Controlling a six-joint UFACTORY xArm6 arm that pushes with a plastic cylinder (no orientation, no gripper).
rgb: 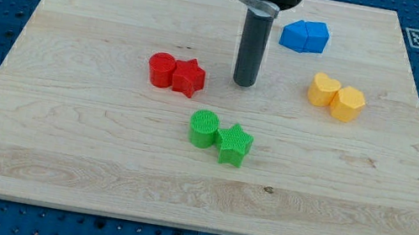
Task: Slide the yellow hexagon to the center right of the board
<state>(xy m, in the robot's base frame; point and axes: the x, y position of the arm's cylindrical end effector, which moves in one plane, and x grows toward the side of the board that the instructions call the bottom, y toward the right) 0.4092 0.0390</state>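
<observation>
The yellow hexagon (348,104) lies at the board's right, touching a yellow heart-shaped block (323,90) on its left. My tip (242,83) stands near the board's middle, well left of the yellow pair and just right of the red star (189,77). It touches no block.
A red cylinder (161,69) touches the red star's left side. A green cylinder (204,129) and a green star (234,145) sit together below my tip. Two blue blocks (305,36) lie at the top right. The wooden board (59,152) rests on a blue perforated table.
</observation>
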